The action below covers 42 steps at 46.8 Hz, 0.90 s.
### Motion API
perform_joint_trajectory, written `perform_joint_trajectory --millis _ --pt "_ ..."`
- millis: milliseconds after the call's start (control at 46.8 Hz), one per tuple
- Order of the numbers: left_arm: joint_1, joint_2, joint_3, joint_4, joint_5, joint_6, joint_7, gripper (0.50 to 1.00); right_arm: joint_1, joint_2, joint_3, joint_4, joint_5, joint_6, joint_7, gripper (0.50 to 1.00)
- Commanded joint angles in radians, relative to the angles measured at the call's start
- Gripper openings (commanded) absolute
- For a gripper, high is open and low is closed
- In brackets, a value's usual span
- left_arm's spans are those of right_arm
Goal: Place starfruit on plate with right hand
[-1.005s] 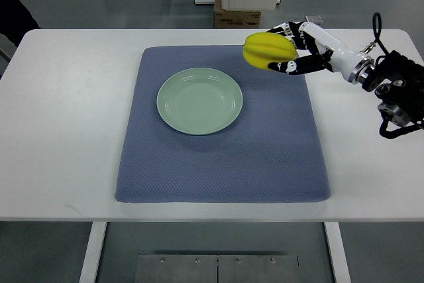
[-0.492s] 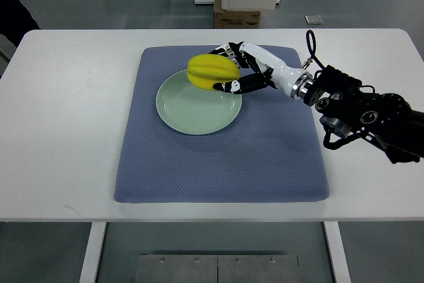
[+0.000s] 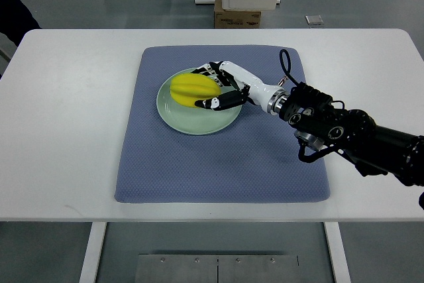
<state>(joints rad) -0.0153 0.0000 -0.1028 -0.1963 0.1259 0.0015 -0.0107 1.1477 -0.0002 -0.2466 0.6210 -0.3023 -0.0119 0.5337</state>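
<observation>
The right hand [image 3: 213, 87] has its fingers [image 3: 211, 103] wrapped around the starfruit [image 3: 191, 89], one dark finger on the near side of the fruit and others curling over its far side. The fruit sits just ahead of the fingertips, over the upper left part of the green plate [image 3: 199, 120]. Whether it already touches the plate cannot be told from this steep view. The plate lies on a blue mat [image 3: 218, 164] on the white table [image 3: 66, 130]. The left hand is not in view.

The step in hand looks like the set-down and release. To do it well, the fruit should be lowered until its underside rests on the plate's flat middle rather than on the raised rim that lies just beyond the fingertips. A starfruit has ridges and may roll once free, so it probably pays to let it settle on a broad side before the fingers part. The fingers should then spread gently and evenly, the near one sliding away sideways without nudging the fruit. The hand should draw back along the wrist's line, away from the plate.
</observation>
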Motion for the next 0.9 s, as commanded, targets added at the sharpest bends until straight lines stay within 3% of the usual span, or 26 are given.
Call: perform_joint_trajectory --millis 0,64,278,641,876 --pt "0.000 0.000 0.000 0.000 0.000 0.000 0.000 1.000 -0.006 0.000 0.001 0.000 0.000 0.000 0.000 0.554" --pt "0.000 0.000 0.000 0.000 0.000 0.000 0.000 1.000 -0.008 0.000 0.001 0.000 0.000 0.000 0.000 0.627" --pt "0.000 0.000 0.000 0.000 0.000 0.000 0.000 1.000 -0.017 0.000 0.018 0.000 0.000 -0.037 0.003 0.993" --pt "0.000 0.000 0.000 0.000 0.001 0.000 0.000 1.000 -0.008 0.000 0.041 0.005 0.000 -0.039 0.003 1.000" --pt "0.000 0.000 0.000 0.000 0.000 0.000 0.000 1.000 -0.020 -0.003 0.245 0.000 0.002 -0.042 -0.008 1.000"
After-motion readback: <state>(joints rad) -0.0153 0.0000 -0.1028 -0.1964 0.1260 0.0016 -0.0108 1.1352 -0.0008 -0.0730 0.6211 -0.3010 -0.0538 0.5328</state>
